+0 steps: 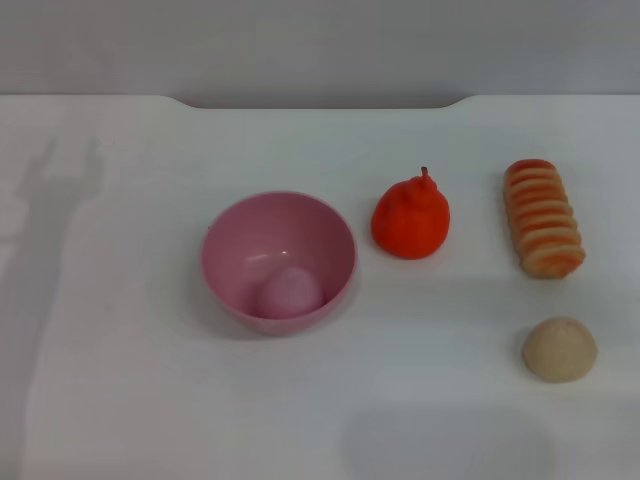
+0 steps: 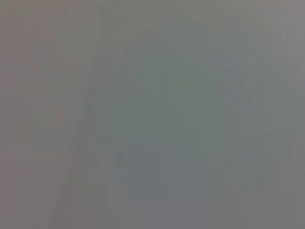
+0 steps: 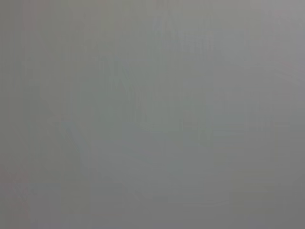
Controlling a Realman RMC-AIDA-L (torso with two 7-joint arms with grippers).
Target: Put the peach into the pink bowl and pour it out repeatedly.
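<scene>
Peach sitting in the pink bowl, matte pale pink on glossy pink.

We see the bowl upright on a white table. Right of the bowl: a red-orange pear, then a ridged orange-striped bread roll, with a beige rough ball nearer us. Neither gripper shows; the left is part open, going by its shadow, but we can't tell the right's finger state; both wrist views are blank grey.

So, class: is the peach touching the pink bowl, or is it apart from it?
Touching. The head view shows the peach resting inside the pink bowl, on its bottom against the near wall. No gripper appears in any view.
</scene>
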